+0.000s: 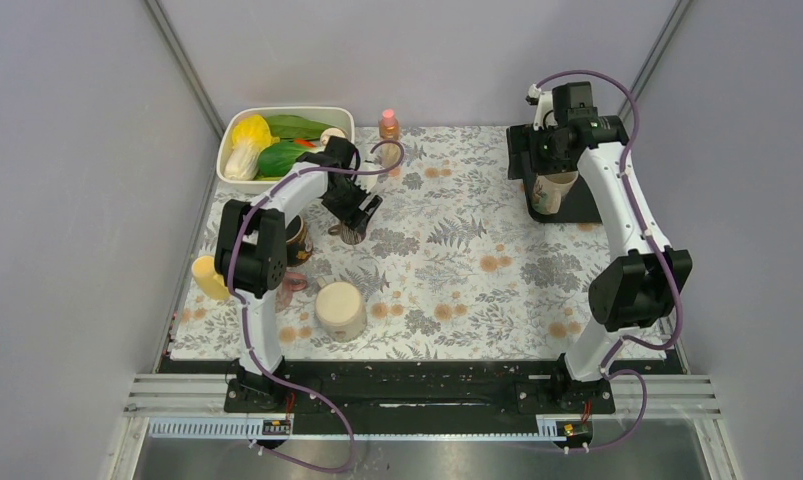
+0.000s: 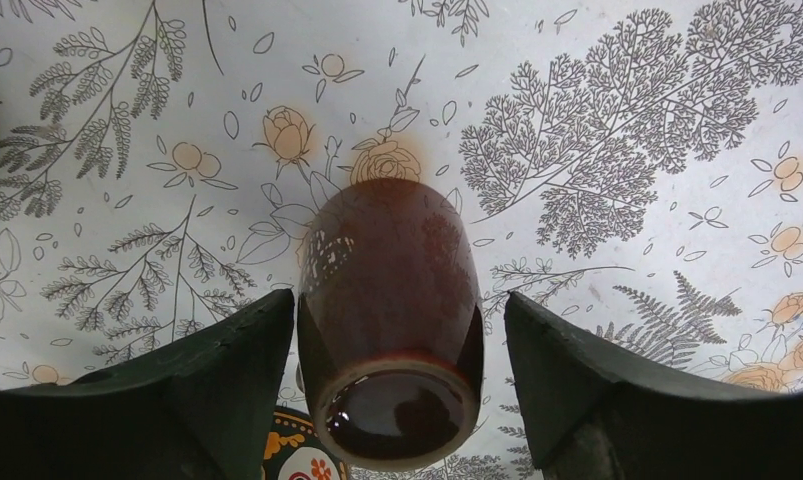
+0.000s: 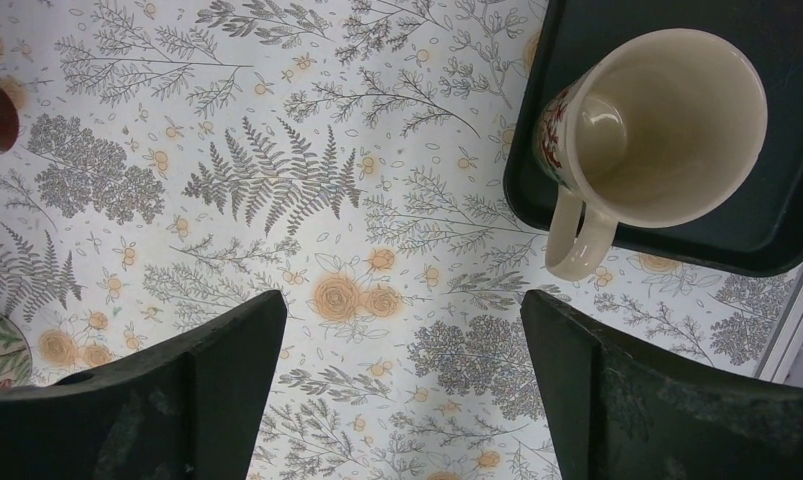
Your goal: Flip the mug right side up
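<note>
A dark brown glossy mug stands upside down on the floral cloth, its ringed base facing up. It also shows in the top view. My left gripper is open with a jaw on each side of the mug; the left finger is almost against it and the right finger stands apart. In the top view the left gripper hangs right over the mug. My right gripper is open and empty, high at the back right.
A cream mug stands upright on a black tray under the right arm. A white bin of vegetables, a small bottle, a cream jar, a yellow item and a patterned piece lie near the left arm.
</note>
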Controlling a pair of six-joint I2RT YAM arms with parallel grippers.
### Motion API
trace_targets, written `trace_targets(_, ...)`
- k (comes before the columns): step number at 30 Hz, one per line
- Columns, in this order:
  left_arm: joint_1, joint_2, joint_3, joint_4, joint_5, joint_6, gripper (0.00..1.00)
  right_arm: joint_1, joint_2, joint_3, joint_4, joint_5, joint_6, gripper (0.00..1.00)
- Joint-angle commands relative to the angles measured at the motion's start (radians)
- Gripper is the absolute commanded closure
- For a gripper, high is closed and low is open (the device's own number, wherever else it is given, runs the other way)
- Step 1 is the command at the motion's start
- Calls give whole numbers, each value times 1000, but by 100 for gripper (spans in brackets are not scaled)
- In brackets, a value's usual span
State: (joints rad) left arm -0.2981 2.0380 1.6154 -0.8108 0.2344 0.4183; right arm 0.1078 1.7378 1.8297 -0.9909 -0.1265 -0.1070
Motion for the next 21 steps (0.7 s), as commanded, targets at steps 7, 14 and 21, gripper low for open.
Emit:
trace_targets(7, 1, -35, -29, 17, 18, 21, 44, 22, -60, -31, 48, -34, 5, 2)
trace_targets(14, 2, -99, -30, 41, 68, -39, 100, 79, -135, -119, 107, -79, 38, 3)
trace_targets(21, 5, -182, 46, 60, 233, -198, 100, 266, -289, -472, 644, -424, 267, 3)
